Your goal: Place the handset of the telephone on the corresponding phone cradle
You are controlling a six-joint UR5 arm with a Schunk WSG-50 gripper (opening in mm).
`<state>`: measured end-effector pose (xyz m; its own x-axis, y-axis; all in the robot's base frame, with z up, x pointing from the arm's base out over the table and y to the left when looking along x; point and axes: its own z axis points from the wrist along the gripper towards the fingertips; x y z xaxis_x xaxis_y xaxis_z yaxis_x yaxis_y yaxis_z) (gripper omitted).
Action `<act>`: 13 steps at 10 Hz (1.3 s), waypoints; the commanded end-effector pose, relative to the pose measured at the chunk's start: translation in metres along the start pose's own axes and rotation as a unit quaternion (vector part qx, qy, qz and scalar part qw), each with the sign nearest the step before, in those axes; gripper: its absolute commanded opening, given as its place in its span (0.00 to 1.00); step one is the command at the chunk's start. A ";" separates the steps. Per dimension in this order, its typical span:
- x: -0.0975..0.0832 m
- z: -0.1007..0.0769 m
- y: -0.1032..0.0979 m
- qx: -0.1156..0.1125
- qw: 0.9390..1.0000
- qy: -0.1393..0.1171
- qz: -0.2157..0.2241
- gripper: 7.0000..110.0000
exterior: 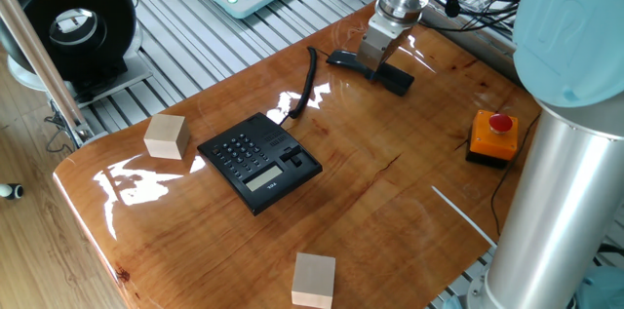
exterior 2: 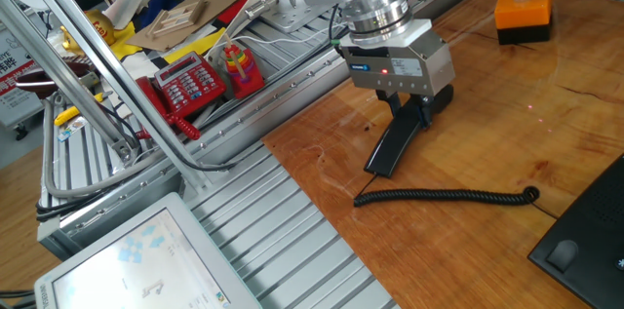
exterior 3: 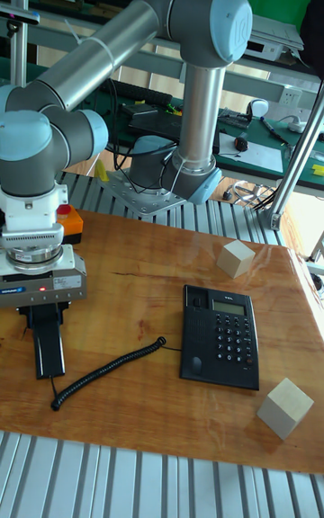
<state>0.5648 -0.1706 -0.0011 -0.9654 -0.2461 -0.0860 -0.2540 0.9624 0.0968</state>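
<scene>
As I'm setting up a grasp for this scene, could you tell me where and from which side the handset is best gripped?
Grip the handset at mid-length, across its narrow width, coming straight down from above. It lies flat on the table as a long, slim bar, so its long sides are free. The tool already sits over it that way.

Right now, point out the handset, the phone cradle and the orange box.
handset (exterior 2: pixel 392 148): other fixed view, lower bare half below the end effector.
phone cradle (exterior 3: pixel 193 335): tall fixed view, left strip of the base.
orange box (exterior: pixel 490 140): one fixed view, orange body.

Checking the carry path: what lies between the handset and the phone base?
Only the coiled cord on bare table, between handset and phone base; tall fixed view.
</scene>
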 end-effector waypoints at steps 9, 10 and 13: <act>0.009 -0.002 -0.007 0.013 0.999 0.017 0.031 0.00; 0.012 -0.002 -0.007 0.012 0.999 0.023 0.030 0.00; 0.018 -0.002 -0.008 0.015 0.999 0.035 0.036 0.00</act>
<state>0.5523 -0.1824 -0.0025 -0.9801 -0.1972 -0.0226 -0.1983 0.9780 0.0654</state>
